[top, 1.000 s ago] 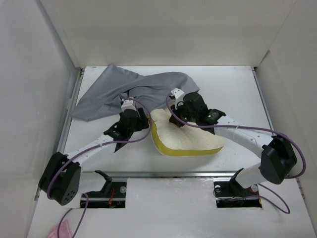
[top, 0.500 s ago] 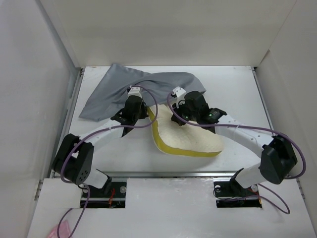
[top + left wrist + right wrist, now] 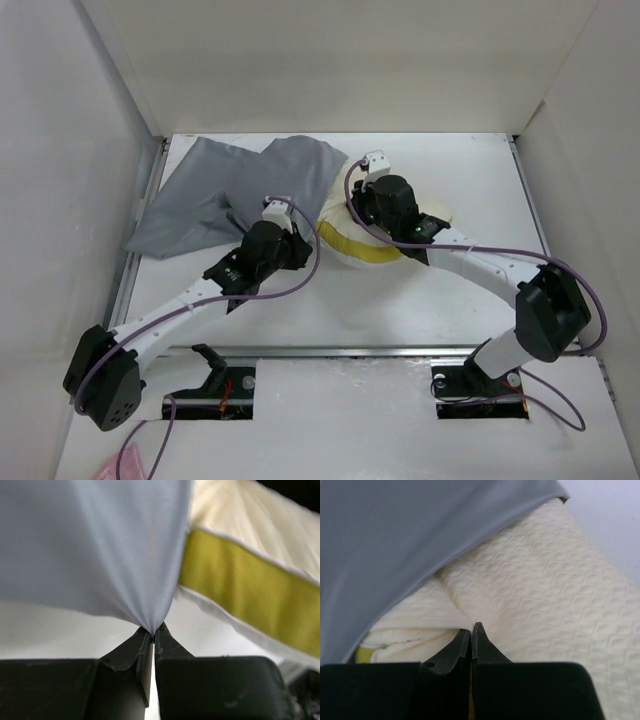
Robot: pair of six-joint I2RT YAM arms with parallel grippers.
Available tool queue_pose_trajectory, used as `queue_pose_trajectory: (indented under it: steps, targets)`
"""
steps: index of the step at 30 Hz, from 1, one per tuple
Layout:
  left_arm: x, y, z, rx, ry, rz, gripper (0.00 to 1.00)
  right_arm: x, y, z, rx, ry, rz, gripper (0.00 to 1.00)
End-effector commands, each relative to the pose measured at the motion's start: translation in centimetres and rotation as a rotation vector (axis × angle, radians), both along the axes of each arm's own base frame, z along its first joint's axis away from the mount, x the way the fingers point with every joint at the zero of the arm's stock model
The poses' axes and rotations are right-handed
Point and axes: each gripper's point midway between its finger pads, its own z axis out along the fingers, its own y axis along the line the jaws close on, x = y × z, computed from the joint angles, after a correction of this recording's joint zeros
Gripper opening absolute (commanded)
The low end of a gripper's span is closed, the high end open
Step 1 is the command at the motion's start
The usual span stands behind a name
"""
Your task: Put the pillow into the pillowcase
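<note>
Pinching down tight, the left gripper (image 3: 152, 630) is holding a tiny tuft of the pillowcase (image 3: 95, 540). Its jaws are closed right on the grey cloth, which is fanning up and out from the tips like a tent. Just beside that tent, the yellow edge band of the pillow (image 3: 240, 585) is showing, so this gripper is working right at the pillow's edge. The right gripper (image 3: 471, 628) is clamped shut too, biting a small fold of the cream fleecy cover on the pillow's top face, with the grey hem draping over the pillow just beyond its tips.

From above, the pillowcase is covering the pillow's far-left part and spreading well away from it. The pillow's near edge and right end are poking out onto the table (image 3: 480, 170).

What I'm worrying about: the left gripper is gripping so little cloth that a firm tug is probably going to pop it free. I also can't tell if it's got one layer or both. If both, the mouth is pinched closed and the pillow is just going to slide under the sack, not into it. And the right gripper is only holding a wrinkle of cover, so pushing is likely going to bunch the pillow against the hem instead of feeding it in.
</note>
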Motion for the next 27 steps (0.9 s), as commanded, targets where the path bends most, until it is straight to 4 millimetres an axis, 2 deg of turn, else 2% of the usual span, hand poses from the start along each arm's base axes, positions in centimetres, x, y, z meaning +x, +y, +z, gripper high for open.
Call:
queue_pose_trajectory:
  steps: [1,4,5,6,7,8,9,10,11,12,13,14,15,16,17,18,19,20,21,23,24,25,26,27]
  targets:
    - [-4.3,-2.5,0.6,-0.082,0.077,-0.173,0.0,4.3,-0.8,8.3,0.232,-0.259,-0.189,0.0]
    - [-4.4,-2.5,0.7,-0.093,0.073,-0.166,0.0,3.8,2.1,5.4,0.235,-0.207,-0.109,0.0]
    - [-4.1,-2.3,0.7,-0.094,0.071,-0.135,0.0,2.6,4.2,4.3,0.234,-0.183,-0.036,0.0]
    - [-3.7,-2.0,0.9,-0.084,0.065,-0.112,0.06,2.0,5.0,2.7,0.214,-0.158,-0.018,0.0]
    - [-3.4,-1.7,1.1,-0.074,0.058,-0.089,0.29,1.4,5.8,0.7,0.188,-0.124,0.007,0.0]
    - [-3.3,-1.7,1.3,-0.066,0.067,-0.088,0.71,0.5,6.4,-0.9,0.169,-0.094,0.037,0.0]
    - [-3.4,-1.7,1.6,-0.061,0.073,-0.088,0.78,0.1,6.9,-1.6,0.158,-0.076,0.057,0.0]
    - [-3.1,-1.3,1.7,-0.045,0.072,-0.063,0.91,-0.2,6.7,-3.0,0.143,-0.04,0.052,0.23]
    - [-2.9,-0.9,2.3,-0.04,0.062,-0.043,1.0,-0.5,6.6,-3.7,0.124,-0.015,0.059,0.35]
    - [-3.2,-0.2,2.5,-0.022,0.068,-0.025,1.0,-0.3,6.3,-3.7,0.112,-0.003,0.031,0.45]
    - [-2.9,0.1,3.8,-0.027,0.048,-0.008,1.0,-0.3,6.0,-3.9,0.096,0.007,0.019,0.53]
    - [-2.5,0.7,4.4,-0.032,0.036,0.04,1.0,-0.5,5.6,-2.5,0.107,-0.008,0.011,0.68]
    - [-2.4,1.2,5.3,-0.046,0.02,0.07,1.0,-0.3,5.3,-1.3,0.116,-0.026,-0.006,0.72]
    - [-2.0,1.9,5.4,-0.045,0.025,0.114,1.0,0.7,4.2,0.1,0.136,-0.049,-0.035,0.75]
    - [-1.5,2.6,5.8,-0.056,0.015,0.166,1.0,1.2,3.2,0.5,0.13,-0.045,-0.057,0.87]
    - [-1.1,3.0,5.9,-0.084,0.027,0.209,1.0,1.9,2.5,0.9,0.13,-0.039,-0.067,0.9]
    - [-0.3,3.9,5.6,-0.092,0.039,0.264,1.0,3.4,0.9,1.6,0.141,-0.032,-0.082,0.9]
    - [0.2,4.1,5.5,-0.104,0.045,0.285,1.0,4.6,0.1,2.0,0.134,-0.016,-0.098,0.9]
    - [0.6,4.3,5.0,-0.101,0.06,0.305,1.0,5.8,-0.5,0.5,0.115,0.021,-0.109,0.9]
    - [2.4,4.7,3.8,-0.084,0.088,0.353,1.0,8.3,-2.4,-0.1,0.118,0.052,-0.132,0.9]
    - [3.4,4.9,3.7,-0.073,0.092,0.38,1.0,9.2,-2.7,-2.6,0.098,0.104,-0.131,0.9]
    - [4.3,5.3,3.1,-0.052,0.113,0.401,1.0,9.7,-2.9,-3.6,0.091,0.122,-0.117,0.9]
    - [5.6,5.6,0.9,-0.004,0.166,0.42,1.0,9.7,-3.2,-5.1,0.098,0.169,-0.084,0.9]
    - [6.8,5.5,1.4,-0.007,0.165,0.432,1.0,9.8,-2.7,-5.6,0.102,0.184,-0.063,0.87]
